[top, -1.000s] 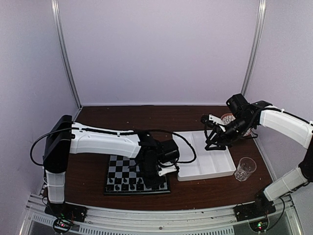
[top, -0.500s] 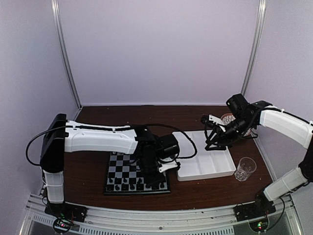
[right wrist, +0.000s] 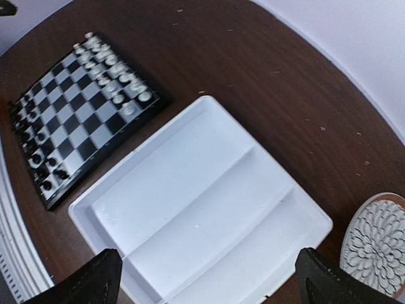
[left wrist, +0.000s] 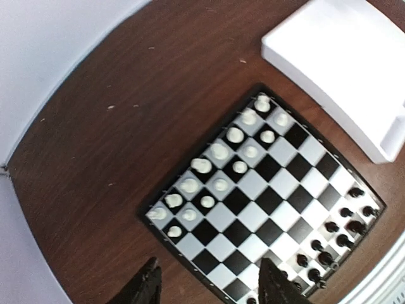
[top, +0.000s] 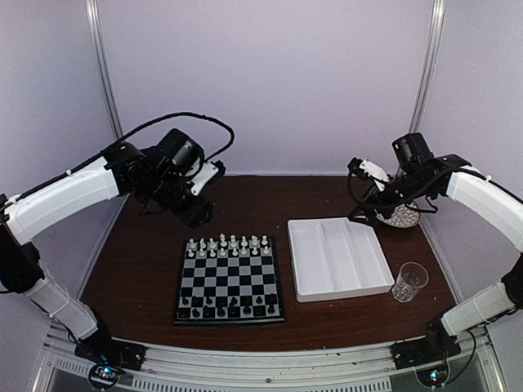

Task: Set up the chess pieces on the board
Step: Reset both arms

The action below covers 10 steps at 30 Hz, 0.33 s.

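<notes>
The board (top: 230, 278) lies flat on the table (top: 147, 269), in the middle and toward its near side. The white pieces (top: 229, 243) fill its two far rows and the black pieces (top: 229, 304) line its two near rows. The left gripper (left wrist: 209, 288) hangs high over the far left of the table with its fingers apart and nothing between them. The right gripper (right wrist: 209, 272) hovers at the far right, above the far edge of the white tray (top: 304, 287), with its fingers spread wide and also holding nothing. No pieces show in the tray's compartments, so the setting-up looks finished or nearly so, and the step in hand is most likely a check with both arms clear. To do that well, keep both arms high and off to the sides so that no cable or finger sweeps the crowded rows. Then look along each row for a piece that leans or straddles two squares. The white ones read clearly from the left wrist, but the black ones are too small and dark to judge there. Any correction should come straight down from above with the fingers only slightly apart, because neighbouring pieces stand close together. A clear glass (top: 409, 282) stands just right of the tray's near corner, and a patterned plate (right wrist: 380, 240) lies beyond the tray at the far right. No brand, label or writing can be read anywhere.
</notes>
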Motion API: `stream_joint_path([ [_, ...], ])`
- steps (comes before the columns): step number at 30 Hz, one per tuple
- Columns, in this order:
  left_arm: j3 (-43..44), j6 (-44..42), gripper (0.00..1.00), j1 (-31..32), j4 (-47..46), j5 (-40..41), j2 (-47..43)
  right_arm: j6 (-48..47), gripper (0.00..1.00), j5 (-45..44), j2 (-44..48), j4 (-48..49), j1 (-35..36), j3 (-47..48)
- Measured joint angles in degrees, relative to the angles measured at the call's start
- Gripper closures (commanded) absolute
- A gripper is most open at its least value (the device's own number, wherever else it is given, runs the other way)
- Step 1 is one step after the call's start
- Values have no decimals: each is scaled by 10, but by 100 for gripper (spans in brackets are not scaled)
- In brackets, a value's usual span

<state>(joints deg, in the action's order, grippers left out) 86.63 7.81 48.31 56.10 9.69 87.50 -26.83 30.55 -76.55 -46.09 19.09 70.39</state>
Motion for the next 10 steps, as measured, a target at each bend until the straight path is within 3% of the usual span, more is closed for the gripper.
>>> stream_joint_path([
  [3,-70,-3,21,-50,-68,57,-53,54,0,-81,-3,29,-15,25],
  [5,-106,-7,4,-66,-111,95,-74,77,0,-121,-3,45,-18,31],
  [10,-147,-14,2,-86,-193,151,-84,112,0,-170,12,71,-20,31],
])
